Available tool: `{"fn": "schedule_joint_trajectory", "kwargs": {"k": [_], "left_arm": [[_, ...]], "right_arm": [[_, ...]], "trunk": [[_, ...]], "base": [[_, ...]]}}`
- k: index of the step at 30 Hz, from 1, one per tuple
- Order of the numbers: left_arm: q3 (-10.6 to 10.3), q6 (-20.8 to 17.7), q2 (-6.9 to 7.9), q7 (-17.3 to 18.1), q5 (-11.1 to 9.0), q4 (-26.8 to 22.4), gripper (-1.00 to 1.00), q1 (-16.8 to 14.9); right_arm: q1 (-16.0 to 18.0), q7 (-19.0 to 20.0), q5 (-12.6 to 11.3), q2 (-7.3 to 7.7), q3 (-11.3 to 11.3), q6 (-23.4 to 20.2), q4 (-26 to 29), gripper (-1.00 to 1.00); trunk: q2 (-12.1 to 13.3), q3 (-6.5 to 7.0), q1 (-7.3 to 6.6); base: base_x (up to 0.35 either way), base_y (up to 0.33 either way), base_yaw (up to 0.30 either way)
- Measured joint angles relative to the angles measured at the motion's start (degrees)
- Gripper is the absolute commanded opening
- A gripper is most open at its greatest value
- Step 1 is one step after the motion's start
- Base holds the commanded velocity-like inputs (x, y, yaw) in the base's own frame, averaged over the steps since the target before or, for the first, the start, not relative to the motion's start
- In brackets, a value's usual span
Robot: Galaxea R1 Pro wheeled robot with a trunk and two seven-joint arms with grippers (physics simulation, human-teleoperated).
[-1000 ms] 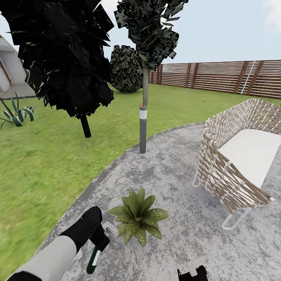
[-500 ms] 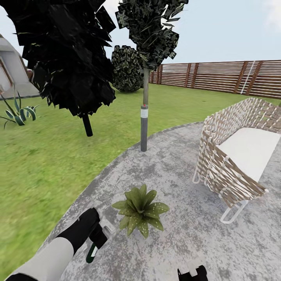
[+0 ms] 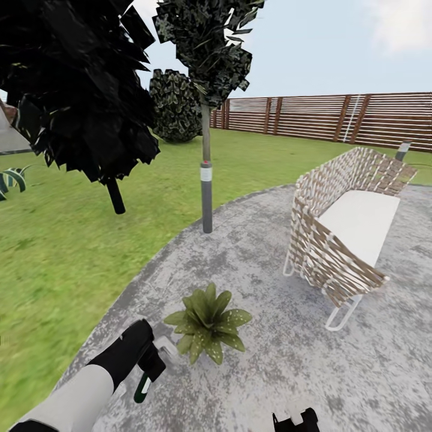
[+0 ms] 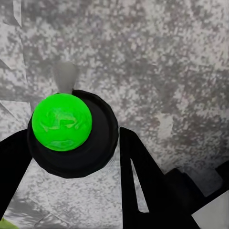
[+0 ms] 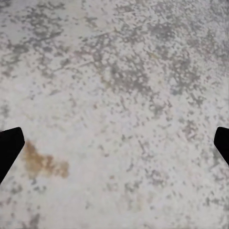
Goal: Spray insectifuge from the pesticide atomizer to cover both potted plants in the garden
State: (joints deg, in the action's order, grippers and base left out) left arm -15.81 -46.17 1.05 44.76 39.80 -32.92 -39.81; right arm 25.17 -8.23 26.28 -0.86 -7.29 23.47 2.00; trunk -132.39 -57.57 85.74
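A potted plant (image 3: 207, 319), a low rosette of broad green leaves, stands on the stone patio just ahead of me. Pale specks of insectifuge (image 3: 236, 315) dot its nearer and right-hand leaves. My left gripper (image 3: 151, 363) is shut on the pesticide atomizer (image 3: 143, 388), left of the plant; its whitish trigger head points toward the leaves and its dark green body hangs down. In the left wrist view the atomizer (image 4: 62, 122) shows end-on between my left gripper's (image 4: 71, 157) black fingers (image 4: 143, 183). My right gripper (image 5: 114, 145) is open over bare paving, and its top edge (image 3: 294, 420) peeks in low in the head view.
A grey bollard lamp (image 3: 206, 198) stands at the patio's edge beyond the plant. A woven bench (image 3: 336, 234) with a white seat is to the right. Lawn (image 3: 60, 252) lies left, with a dark tree (image 3: 78, 90), a bush (image 3: 174, 105) and a slatted fence (image 3: 336, 117) behind.
The whole head view has swung to the right, so the bench, lamp and plant sit further left in the picture. My left arm still holds the atomizer beside the plant.
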Motion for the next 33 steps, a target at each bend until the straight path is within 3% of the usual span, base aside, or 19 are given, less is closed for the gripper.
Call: {"fn": "schedule_joint_trajectory", "kwargs": {"k": [14,18,24,33], "left_arm": [[-0.5,0.1,-0.52,-0.2,0.0,-0.1,-1.0,0.0],[-0.3,0.2,-0.14,-0.2,0.1,-0.1,-1.0,0.0],[-0.2,0.1,-0.06,-0.2,0.0,-0.1,-1.0,0.0],[-0.4,0.2,0.05,-0.2,0.0,0.3,-1.0,0.0]], "right_arm": [[0.0,0.0,0.0,0.08,0.0,0.0,0.0,1.0],[0.0,0.0,0.0,0.01,0.0,0.0,0.0,1.0],[0.0,0.0,0.0,0.0,0.0,0.0,-0.1,1.0],[0.0,0.0,0.0,0.0,0.0,0.0,0.0,1.0]], "trunk": [[0.0,0.0,0.01],[0.0,0.0,0.01],[0.0,0.0,0.01],[0.0,0.0,0.01]], "base": [[0.036,0.035,-0.001],[0.0,0.005,-0.213],[0.0,0.246,-0.239],[0.028,0.199,-0.014]]}}
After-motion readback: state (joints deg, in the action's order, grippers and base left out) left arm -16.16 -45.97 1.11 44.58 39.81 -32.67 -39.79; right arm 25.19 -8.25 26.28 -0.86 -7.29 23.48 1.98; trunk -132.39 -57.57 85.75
